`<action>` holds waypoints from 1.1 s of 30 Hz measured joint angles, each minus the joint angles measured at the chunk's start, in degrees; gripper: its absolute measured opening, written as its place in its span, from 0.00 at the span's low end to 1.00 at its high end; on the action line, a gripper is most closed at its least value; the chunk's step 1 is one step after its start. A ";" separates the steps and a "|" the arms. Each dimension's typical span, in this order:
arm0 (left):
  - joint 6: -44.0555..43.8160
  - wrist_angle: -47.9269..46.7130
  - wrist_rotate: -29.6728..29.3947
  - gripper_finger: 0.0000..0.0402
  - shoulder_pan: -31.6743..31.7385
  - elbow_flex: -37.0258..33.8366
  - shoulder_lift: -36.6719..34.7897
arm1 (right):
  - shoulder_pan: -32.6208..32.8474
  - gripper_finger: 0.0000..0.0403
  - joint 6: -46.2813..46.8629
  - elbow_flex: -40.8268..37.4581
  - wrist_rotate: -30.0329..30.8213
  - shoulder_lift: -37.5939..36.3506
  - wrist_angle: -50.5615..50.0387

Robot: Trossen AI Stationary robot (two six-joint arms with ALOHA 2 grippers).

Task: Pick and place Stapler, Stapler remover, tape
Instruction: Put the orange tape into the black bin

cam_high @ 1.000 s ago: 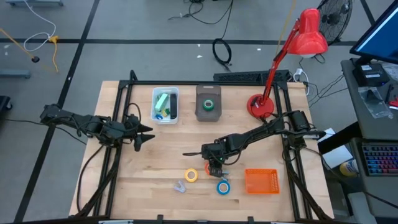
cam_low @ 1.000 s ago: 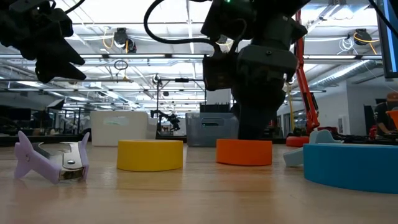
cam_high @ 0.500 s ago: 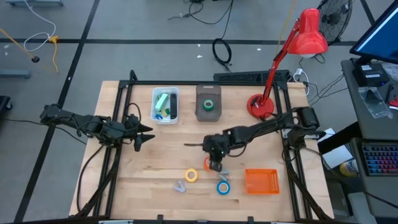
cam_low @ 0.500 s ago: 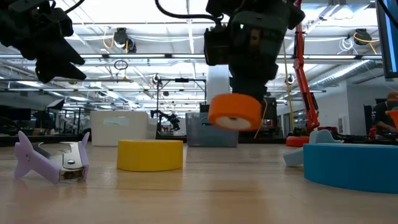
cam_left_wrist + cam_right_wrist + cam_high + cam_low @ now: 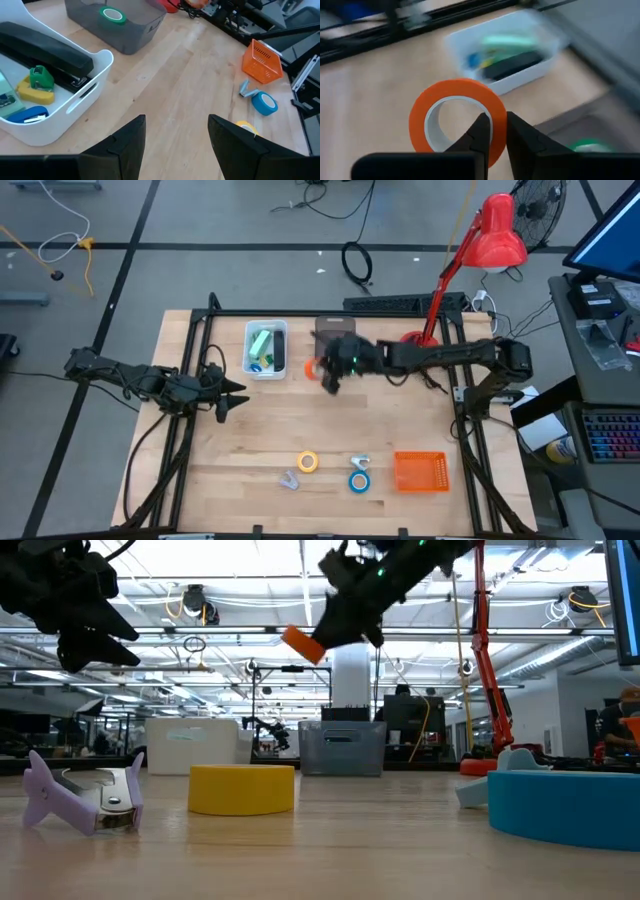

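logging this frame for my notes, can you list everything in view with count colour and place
orange tape roll: 1, orange, in the air, pinched through its wall by the right gripper, between the two bins
green tape roll: 1, green, inside the grey bin
yellow tape roll: 1, yellow, front of table
blue tape roll: 1, blue, front of table, right of the yellow one
staple remover: 1, lilac, front of table, left of the yellow roll
white bin: 1, white, back left, holds a black stapler and small coloured items
orange basket: 1, orange, front right
desk lamp: 1, red, back right
left gripper: open, empty, waiting at table's left
right gripper: shut on the orange roll
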 joint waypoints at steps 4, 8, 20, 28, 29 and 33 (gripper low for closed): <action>-0.95 0.01 -0.02 0.54 -0.02 0.00 0.00 | -5.27 0.09 -2.80 -0.02 3.47 1.17 3.30; -2.55 0.02 -0.03 0.54 -0.02 0.00 0.00 | -10.11 0.09 -3.29 -0.19 3.22 3.33 0.88; -5.35 0.46 -3.17 0.54 0.00 0.00 0.00 | -15.72 0.10 -9.92 -0.14 -3.28 7.39 -1.37; -5.83 1.73 -3.53 0.54 0.00 0.00 0.00 | -15.45 0.11 -16.28 0.07 -5.92 9.21 -2.16; -5.83 1.90 -3.54 0.54 0.00 0.00 0.00 | -15.41 0.11 -16.63 0.14 -5.97 9.86 -2.22; -5.62 3.23 -3.56 0.54 0.00 0.00 0.00 | -15.31 0.11 -17.63 -0.28 -4.52 10.35 -3.75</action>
